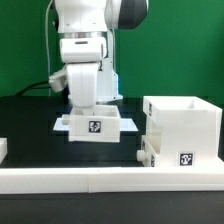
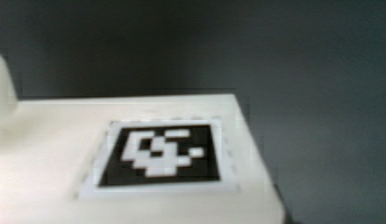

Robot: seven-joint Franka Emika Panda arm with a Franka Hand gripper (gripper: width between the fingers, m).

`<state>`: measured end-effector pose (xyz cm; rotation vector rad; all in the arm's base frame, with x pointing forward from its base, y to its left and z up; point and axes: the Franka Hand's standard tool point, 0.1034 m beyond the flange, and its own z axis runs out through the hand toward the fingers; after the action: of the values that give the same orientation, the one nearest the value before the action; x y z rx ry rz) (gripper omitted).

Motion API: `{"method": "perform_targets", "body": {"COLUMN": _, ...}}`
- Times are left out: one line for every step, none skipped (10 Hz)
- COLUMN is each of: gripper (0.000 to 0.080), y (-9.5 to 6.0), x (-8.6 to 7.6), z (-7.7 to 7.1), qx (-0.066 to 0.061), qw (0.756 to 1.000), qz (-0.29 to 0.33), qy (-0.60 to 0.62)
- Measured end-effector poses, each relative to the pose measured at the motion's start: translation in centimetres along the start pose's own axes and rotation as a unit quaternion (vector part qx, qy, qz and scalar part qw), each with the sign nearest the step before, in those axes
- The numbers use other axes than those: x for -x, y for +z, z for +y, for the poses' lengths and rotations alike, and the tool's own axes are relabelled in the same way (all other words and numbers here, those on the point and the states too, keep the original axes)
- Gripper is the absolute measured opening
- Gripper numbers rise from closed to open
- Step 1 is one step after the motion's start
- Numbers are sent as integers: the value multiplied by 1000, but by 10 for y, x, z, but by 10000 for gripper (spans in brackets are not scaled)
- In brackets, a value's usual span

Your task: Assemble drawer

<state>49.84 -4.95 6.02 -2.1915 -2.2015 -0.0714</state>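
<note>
A small white drawer tray (image 1: 96, 126) with a black-and-white tag on its front is held in my gripper above the black table at the middle. My gripper (image 1: 88, 110) is lowered onto its far side. The fingers are hidden by the hand and the tray, so I cannot tell how the jaws stand. In the wrist view the tray's white face (image 2: 57, 125) and its tag (image 2: 163, 152) take up the lower left of the picture, blurred and very close, and no fingers show. The tall boxy casing (image 1: 184, 128) stands at the exterior view's right. A second small white part (image 1: 147, 155) sticks out of the casing's left side.
A long low white rail (image 1: 100, 180) runs along the table's front edge. A small white piece (image 1: 3, 150) lies at the exterior view's left edge. A green wall stands behind. Black cables trail behind the arm.
</note>
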Motion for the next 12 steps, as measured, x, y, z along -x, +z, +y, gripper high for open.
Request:
{"method": "perform_targets", "body": {"gripper": 41, "y": 2, "x": 2, "z": -2, "qx": -2, "qw": 999, "qz": 0, "qy": -32}}
{"method": "perform_targets", "body": {"gripper": 41, "y": 2, "x": 3, "z": -2, "qx": -3, "qw": 998, "qz": 0, "qy": -59}}
{"method": "perform_targets", "body": {"gripper": 41, "y": 2, "x": 3, "z": -2, "qx": -3, "qw": 999, "qz": 0, "qy": -54}}
{"method": "perform_targets", "body": {"gripper": 41, "y": 4, "x": 4, "z": -3, "qx": -4, "qw": 999, "qz": 0, "qy": -54}}
{"method": "perform_targets", "body": {"gripper": 41, "y": 7, "x": 1, "z": -1, "qx": -9, "qw": 999, "qz": 3, "qy": -36}}
{"method": "perform_targets", "body": {"gripper": 41, "y": 7, "x": -5, "z": 8, "qx": -13, "qw": 1000, "qz": 5, "qy": -15}}
{"method": "perform_targets", "body": {"gripper": 41, "y": 7, "x": -13, "z": 18, "qx": -12, "qw": 1000, "qz": 6, "qy": 2}}
{"method": "perform_targets", "body": {"gripper": 41, "y": 8, "x": -21, "z": 29, "qx": -11, "qw": 1000, "qz": 8, "qy": 11}}
{"method": "perform_targets", "body": {"gripper": 41, "y": 8, "x": -29, "z": 38, "qx": -9, "qw": 1000, "qz": 9, "qy": 20}}
{"method": "perform_targets", "body": {"gripper": 41, "y": 7, "x": -35, "z": 43, "qx": -5, "qw": 1000, "qz": 9, "qy": 21}}
{"method": "perform_targets", "body": {"gripper": 41, "y": 8, "x": -35, "z": 42, "qx": -6, "qw": 1000, "qz": 9, "qy": 21}}
{"method": "perform_targets", "body": {"gripper": 41, "y": 9, "x": -34, "z": 41, "qx": -7, "qw": 1000, "qz": 9, "qy": 22}}
